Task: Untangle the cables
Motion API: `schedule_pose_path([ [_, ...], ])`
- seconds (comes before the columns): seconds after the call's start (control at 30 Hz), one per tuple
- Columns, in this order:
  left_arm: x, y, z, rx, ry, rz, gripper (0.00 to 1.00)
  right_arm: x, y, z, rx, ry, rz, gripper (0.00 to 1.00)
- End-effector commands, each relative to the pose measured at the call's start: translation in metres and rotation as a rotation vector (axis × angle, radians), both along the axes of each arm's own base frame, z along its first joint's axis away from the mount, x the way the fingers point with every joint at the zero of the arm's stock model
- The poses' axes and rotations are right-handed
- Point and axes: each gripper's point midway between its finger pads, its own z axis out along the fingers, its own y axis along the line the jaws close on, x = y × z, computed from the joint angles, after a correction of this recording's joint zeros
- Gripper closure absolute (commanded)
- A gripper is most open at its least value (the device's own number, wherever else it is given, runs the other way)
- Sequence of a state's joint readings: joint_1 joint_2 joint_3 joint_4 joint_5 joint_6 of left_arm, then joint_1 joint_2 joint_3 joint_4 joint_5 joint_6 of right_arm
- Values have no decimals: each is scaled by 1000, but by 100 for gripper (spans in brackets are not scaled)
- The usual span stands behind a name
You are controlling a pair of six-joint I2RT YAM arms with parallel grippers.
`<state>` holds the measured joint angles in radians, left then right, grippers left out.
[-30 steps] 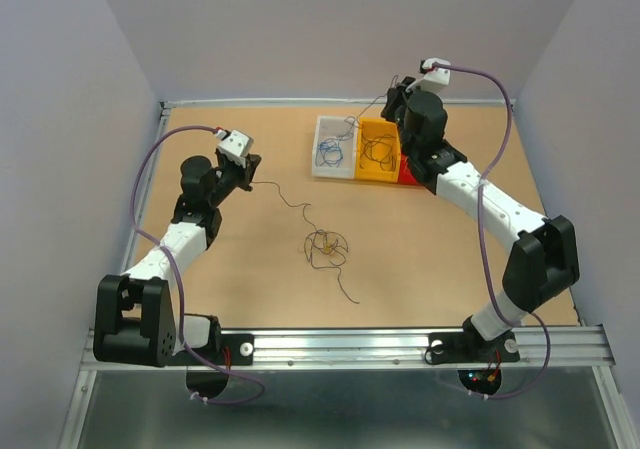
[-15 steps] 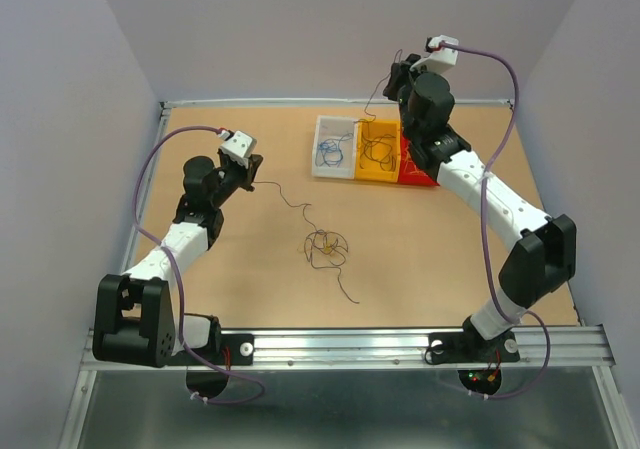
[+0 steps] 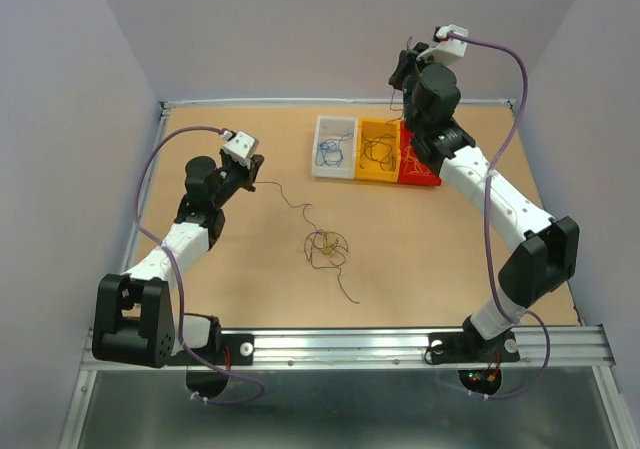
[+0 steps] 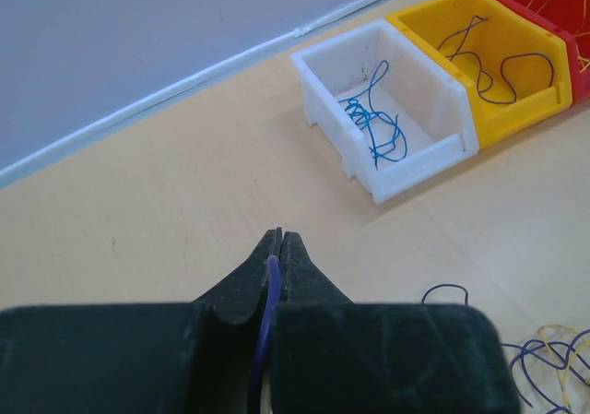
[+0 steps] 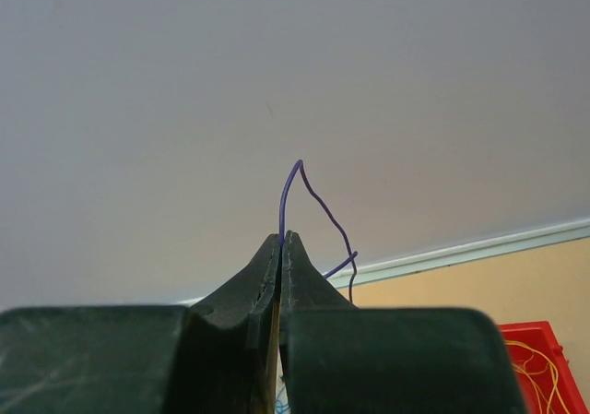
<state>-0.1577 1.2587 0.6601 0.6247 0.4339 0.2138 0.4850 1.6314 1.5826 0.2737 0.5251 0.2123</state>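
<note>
Top external view: left end effector (image 3: 252,172) sits low over the desk (image 3: 250,269), clamped tight on a blue strand (image 4: 268,294) that runs right to the tangle of cables (image 3: 325,247) mid-desk. Right end effector (image 3: 404,67) hangs high above the red bin (image 3: 420,181), pinched closed on a dark strand (image 5: 295,176) curling just above its tips. More strands lie in the white bin (image 3: 333,174) and yellow bin (image 3: 375,179).

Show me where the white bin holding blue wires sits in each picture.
Top external: white bin far centre, left end of the bin row.
Left wrist: white bin upper right of centre, blue cables inside.
Right wrist: not in it.
Shared landmark: the red bin, at the row's other end.
</note>
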Motion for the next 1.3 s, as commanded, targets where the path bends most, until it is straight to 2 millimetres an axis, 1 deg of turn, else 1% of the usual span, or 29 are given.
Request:
schedule_pose_path([
  [0.0, -4, -1, 22, 2, -93, -5, 100, 2, -11, 6, 16, -32, -36, 100],
  [0.13, -5, -2, 21, 3, -92, -5, 100, 9, -11, -11, 19, -10, -33, 100],
  [0.17, -5, -2, 22, 3, -93, -5, 100, 10, -11, -21, 14, 5, -34, 99],
  [0.27, -6, -2, 22, 5, -98, -3, 100, 14, -10, -38, 10, 22, -33, 99],
  [0.3, -6, -2, 22, 6, -95, -6, 100, 15, -10, -40, 13, 23, -32, 99],
  [0.4, -6, -2, 23, 8, -100, -6, 100, 21, -11, -60, 11, 51, -35, 99],
  [0.43, -6, -3, 23, 8, -100, -8, 100, 21, -12, -71, 6, 67, -38, 99],
  [0.5, -6, -3, 23, 10, -101, -7, 100, 22, -11, -85, 13, 81, -33, 99],
  [0.53, -6, -3, 22, 10, -97, -8, 100, 21, -12, -106, 4, 112, -34, 99],
  [0.6, -7, -3, 23, 10, -103, -10, 100, 22, -12, -122, 14, 129, -40, 100],
  [0.7, -7, -4, 24, 10, -104, -10, 100, 24, -12, -154, 6, 183, -45, 100],
  [0.73, -8, -5, 24, 12, -107, -14, 100, 27, -9, -172, -7, 215, -35, 99],
  [0.83, -9, -4, 25, 12, -109, -13, 100, 31, -3, -205, -27, 280, -19, 100],
  [0.87, -9, -5, 26, 13, -113, -13, 100, 33, 2, -229, -44, 340, 1, 100],
  [0.93, -9, -5, 25, 14, -112, -14, 100, 36, 8, -245, -52, 391, 20, 99],
  [0.97, -10, -6, 24, 15, -111, -18, 100, 36, 11, -271, -71, 459, 27, 99],
  [1.0, -10, -7, 26, 15, -114, -18, 100, 39, 14, -274, -75, 471, 37, 99],
  [1.03, -10, -7, 24, 18, -112, -19, 100, 40, 20, -295, -95, 519, 63, 99],
  [1.07, -10, -7, 25, 18, -114, -19, 100, 40, 24, -304, -107, 541, 79, 99],
  [1.1, -10, -8, 26, 17, -116, -21, 100, 50, 30, -299, -105, 539, 87, 99],
  [1.13, -11, -8, 24, 19, -114, -22, 100, 53, 31, -306, -115, 566, 87, 99],
  [1.17, -11, -10, 26, 21, -120, -27, 100, 51, 32, -319, -134, 624, 88, 100],
  [1.2, -12, -11, 26, 20, -119, -33, 100, 53, 32, -343, -154, 678, 81, 99],
  [1.27, -13, -11, 27, 23, -122, -33, 100, 56, 34, -355, -153, 715, 77, 100],
])
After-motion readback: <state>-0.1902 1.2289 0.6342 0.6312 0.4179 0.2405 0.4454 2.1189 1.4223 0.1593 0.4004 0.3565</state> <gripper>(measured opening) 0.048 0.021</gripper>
